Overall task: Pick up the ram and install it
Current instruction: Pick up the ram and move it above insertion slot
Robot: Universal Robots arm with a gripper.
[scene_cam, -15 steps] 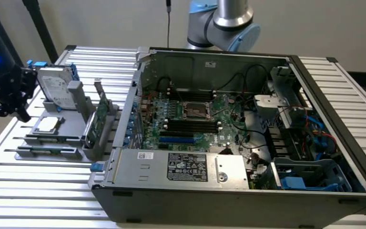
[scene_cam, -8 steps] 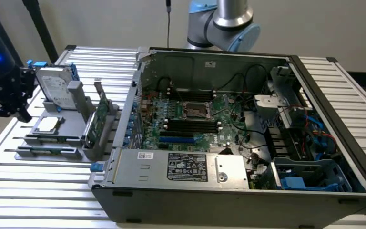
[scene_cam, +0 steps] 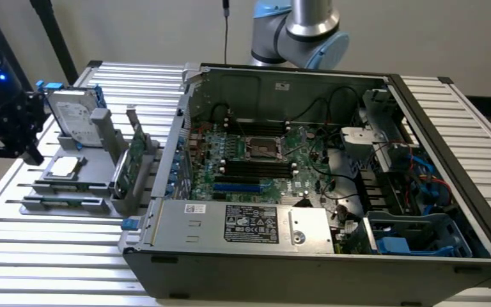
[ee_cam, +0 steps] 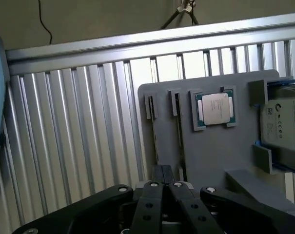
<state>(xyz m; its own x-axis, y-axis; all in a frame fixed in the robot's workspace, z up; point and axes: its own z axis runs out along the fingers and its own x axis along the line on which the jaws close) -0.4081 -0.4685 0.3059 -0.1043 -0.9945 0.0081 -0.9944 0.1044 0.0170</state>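
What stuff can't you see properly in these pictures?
Ram: wrist view, edge-on in the grey holder, chips hidden.
Hard drive: wrist view, cut off by the picture's edge.
Power supply label: exterior view, print too small to read.

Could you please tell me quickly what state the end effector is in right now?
End effector: closed, with nothing seen held between its tips.
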